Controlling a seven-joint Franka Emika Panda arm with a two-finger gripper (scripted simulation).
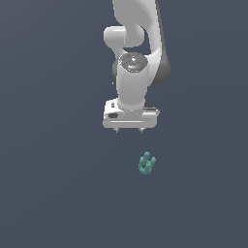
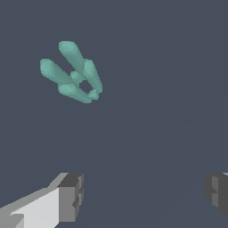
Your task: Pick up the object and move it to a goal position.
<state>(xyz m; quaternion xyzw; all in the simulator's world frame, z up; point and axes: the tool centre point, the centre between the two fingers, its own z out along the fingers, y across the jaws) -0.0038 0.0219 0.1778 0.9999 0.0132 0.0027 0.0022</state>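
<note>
The object [image 1: 147, 163] is a tiny teal-green piece with short prongs, lying on the dark grey floor. My white gripper [image 1: 129, 131] hangs above it and toward the exterior view's left, apart from it. Its two short fingertips [image 1: 116, 131] point down and stand wide apart: the gripper is open and empty. In the wrist view the object [image 2: 73, 73] shows as several rounded teal prongs joined at a small hub, well off from the gap between my fingers [image 2: 71, 196]. Nothing marks a goal position in either view.
The white Panda arm [image 1: 135, 58] rises behind the gripper. The dark grey floor [image 1: 48, 193] holds nothing else in view.
</note>
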